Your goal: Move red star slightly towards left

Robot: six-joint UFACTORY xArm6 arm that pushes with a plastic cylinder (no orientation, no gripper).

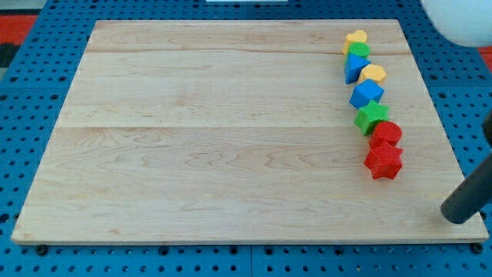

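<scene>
The red star (383,161) lies on the wooden board (231,131) at the view's right, the lowest block of a chain. A red round block (387,134) touches it just above. Higher up come a green star (371,116), a blue block (367,93), a yellow block (373,74), another blue block (355,65), a green block (358,51) and a yellow heart (356,37). My tip (460,218) is at the board's lower right edge, to the right of and below the red star, apart from it.
The board lies on a blue pegboard table (23,115). A white rounded object (461,19) shows at the view's top right corner.
</scene>
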